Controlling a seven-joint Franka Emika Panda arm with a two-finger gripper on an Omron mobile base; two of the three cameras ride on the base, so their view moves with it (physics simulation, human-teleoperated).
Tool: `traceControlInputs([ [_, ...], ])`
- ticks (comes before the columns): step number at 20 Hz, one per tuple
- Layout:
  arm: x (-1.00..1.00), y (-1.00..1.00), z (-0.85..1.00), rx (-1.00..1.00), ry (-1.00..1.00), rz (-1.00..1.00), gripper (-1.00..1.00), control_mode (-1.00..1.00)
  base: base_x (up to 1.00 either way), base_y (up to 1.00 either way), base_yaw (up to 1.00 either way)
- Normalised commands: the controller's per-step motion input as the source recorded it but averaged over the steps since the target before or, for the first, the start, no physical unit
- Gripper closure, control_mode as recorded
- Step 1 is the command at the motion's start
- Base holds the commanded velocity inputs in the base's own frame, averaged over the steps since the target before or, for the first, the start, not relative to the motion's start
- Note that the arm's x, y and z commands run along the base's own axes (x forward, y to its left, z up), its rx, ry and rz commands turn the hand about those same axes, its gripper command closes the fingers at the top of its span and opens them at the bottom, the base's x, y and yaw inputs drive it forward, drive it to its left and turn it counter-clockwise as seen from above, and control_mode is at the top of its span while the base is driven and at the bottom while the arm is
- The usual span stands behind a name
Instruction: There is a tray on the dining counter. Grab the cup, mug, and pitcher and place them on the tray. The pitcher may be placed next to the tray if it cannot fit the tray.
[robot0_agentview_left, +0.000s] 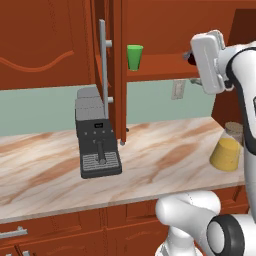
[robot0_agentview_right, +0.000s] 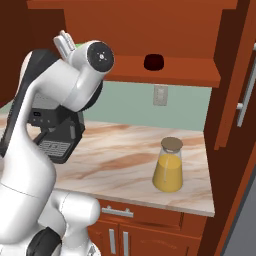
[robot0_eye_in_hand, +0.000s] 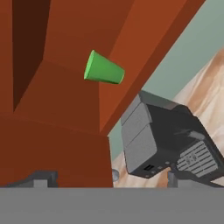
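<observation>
Gaping wide, the end effector (robot0_eye_in_hand: 107, 177) faces the cup (robot0_eye_in_hand: 103, 69) — smooth, green, tapered.

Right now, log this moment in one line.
gripper: open, empty | cup: cabinet shelf | mug: shelf | pitcher: counter | phase: approaching cup

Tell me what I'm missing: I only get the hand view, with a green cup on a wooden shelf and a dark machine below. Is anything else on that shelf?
Observer: Yes, a dark red mug sits on the same shelf, to the right of the cup.
Operator: Any drink around?
Observer: A glass pitcher of orange liquid with a tan lid stands on the marbled counter, to the right of the coffee machine.
Operator: Is the cupboard shut?
Observer: No, a cabinet door stands open just left of the cup.
</observation>
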Motion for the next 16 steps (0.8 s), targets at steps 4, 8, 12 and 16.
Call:
traceControlInputs([
  [4,0.24,0.1,0.0,0.02,0.0,0.0,-1.0,-1.0,0.0,0.0,0.0],
  [8,0.27,0.1,0.0,0.03,0.0,0.0,-1.0,-1.0,0.0,0.0,0.0],
  [12,0.33,0.11,0.0,0.04,0.0,0.0,-1.0,-1.0,0.0,0.0,0.0],
  [16,0.44,0.18,0.0,0.03,0.0,0.0,-1.0,-1.0,0.0,0.0,0.0],
])
